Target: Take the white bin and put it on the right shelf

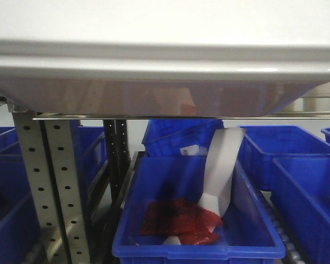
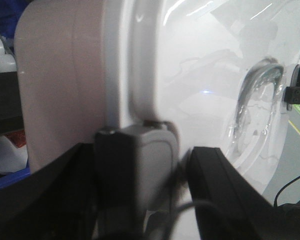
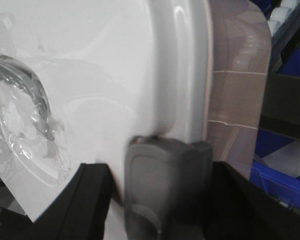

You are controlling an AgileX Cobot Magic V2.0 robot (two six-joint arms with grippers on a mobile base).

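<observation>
- The left hand (image 2: pixel 177 175) is clamped tight on the lid rim at one end of the white bin (image 2: pixel 60 85).
- The right hand (image 3: pixel 117 200) pinches the opposite end the same way; a tub this wide needs both, I reckon.
- The handle hollow (image 2: pixel 260 100) in the lid sits unused between them.
- The bin hangs level, its base right at the shiny rail of the right shelf (image 1: pixel 77 116); whether it touches, I cannot tell.
- Below and beyond, blue crates (image 1: pixel 198 242) fill the lower level, so the upper one looks the likely spot.
</observation>
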